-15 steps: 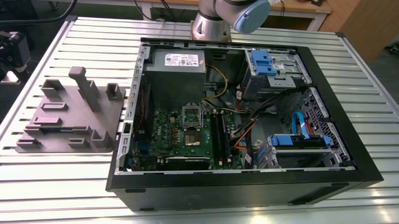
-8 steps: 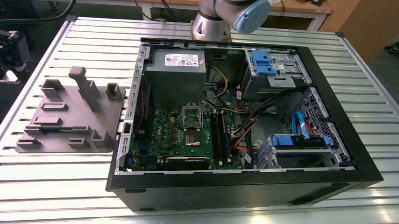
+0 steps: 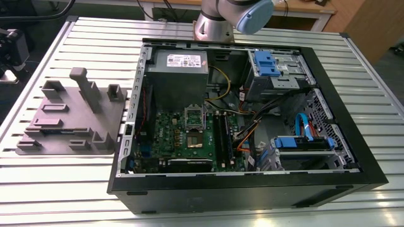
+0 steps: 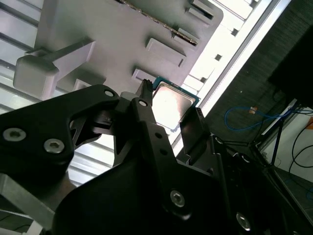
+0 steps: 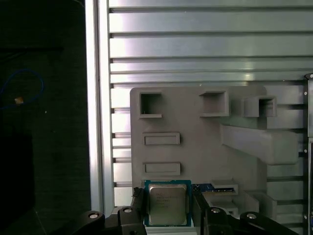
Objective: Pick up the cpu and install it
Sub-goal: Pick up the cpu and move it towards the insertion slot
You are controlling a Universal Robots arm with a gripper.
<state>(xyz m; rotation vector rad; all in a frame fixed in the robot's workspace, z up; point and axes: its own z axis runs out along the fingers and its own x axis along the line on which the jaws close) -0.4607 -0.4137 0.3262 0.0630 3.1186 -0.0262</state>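
The cpu, a small square chip with a silvery top and blue-green edge, sits between the two black fingers of my gripper, which is shut on it. In the second wrist view the cpu hangs well above the grey fixture tray, with the gripper clamping two opposite edges. The tray lies on the table at the exterior view's left. The green motherboard lies in the open computer case, its socket uncovered with the metal frame folded back.
The black case has tall walls around the motherboard. Inside are a grey power supply, blue drive brackets, loose cables and memory slots beside the socket. The arm's base stands behind the case.
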